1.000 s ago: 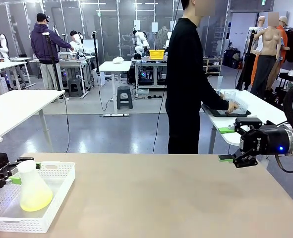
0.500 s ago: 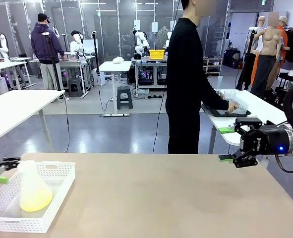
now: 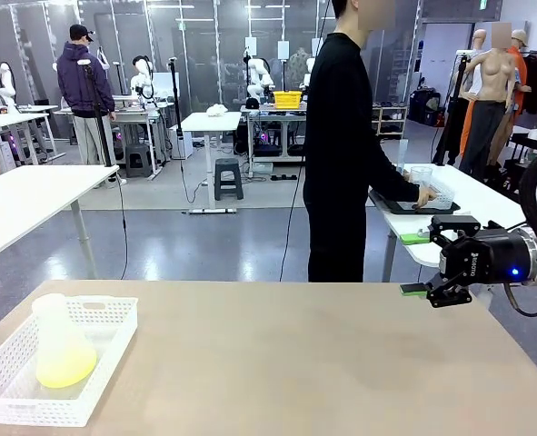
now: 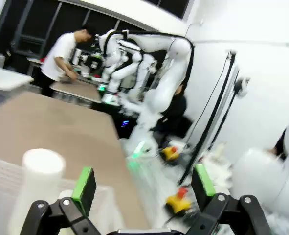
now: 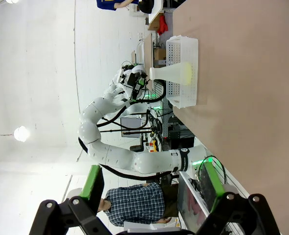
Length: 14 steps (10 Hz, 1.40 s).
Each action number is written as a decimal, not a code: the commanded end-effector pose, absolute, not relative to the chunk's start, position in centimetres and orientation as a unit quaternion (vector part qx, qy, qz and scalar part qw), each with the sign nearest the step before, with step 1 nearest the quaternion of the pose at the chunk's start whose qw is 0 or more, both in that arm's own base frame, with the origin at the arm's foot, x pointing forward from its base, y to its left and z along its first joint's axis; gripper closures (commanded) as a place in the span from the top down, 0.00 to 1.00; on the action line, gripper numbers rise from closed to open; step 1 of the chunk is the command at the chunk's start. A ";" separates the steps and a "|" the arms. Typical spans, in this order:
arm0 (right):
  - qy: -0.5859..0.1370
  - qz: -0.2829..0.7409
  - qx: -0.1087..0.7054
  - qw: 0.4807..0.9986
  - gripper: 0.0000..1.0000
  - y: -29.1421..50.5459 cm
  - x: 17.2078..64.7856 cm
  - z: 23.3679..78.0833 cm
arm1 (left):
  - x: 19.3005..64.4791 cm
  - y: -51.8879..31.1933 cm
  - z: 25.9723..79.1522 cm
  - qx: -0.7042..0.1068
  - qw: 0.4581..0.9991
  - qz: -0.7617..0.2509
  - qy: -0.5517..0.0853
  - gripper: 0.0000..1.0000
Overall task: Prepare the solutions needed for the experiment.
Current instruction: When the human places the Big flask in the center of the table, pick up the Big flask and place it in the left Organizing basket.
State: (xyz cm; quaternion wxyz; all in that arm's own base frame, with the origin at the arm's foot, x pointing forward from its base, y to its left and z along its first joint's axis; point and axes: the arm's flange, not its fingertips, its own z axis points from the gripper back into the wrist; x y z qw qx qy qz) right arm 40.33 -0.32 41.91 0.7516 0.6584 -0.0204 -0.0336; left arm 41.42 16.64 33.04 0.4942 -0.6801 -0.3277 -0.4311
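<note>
solutions [image 3: 65, 366]: pale yellow-green liquid pooled in the bottom of a frosted conical flask [image 3: 59, 341], standing upright in a white mesh tray [image 3: 104, 363] at the bench's [image 3: 295, 363] near left corner. flask leans toward no side; neck uncapped as far as i can tell.

left gripper [image 4: 143, 185]: jaws spread wide, nothing between them; in its wrist view the flask neck sits just beside the left pad, outside the jaws. right gripper [image 3: 424, 264]: released too, hanging off the bench's far right edge, well apart from the tray.

step in hand, as i judge it: back the left gripper away from the released flask. to do it well i would keep the left pads clear of the neck, retreat so the tray wall is not clipped, and leave the flask undisturbed to keep the liquid from sloshing.

views: front view gives the liquid level and the person [image 3: 341, 145] turned to another table; left wrist view gives neck-to-pad offset, blurred. right wrist view shows flask, tray and left arm side on.
</note>
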 end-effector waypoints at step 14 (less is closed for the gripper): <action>-0.023 -0.032 0.661 0.749 1.00 -0.3 40.3 42.1 | 43.8 15.9 36.7 -0.786 0.608 -0.114 0.012 1.00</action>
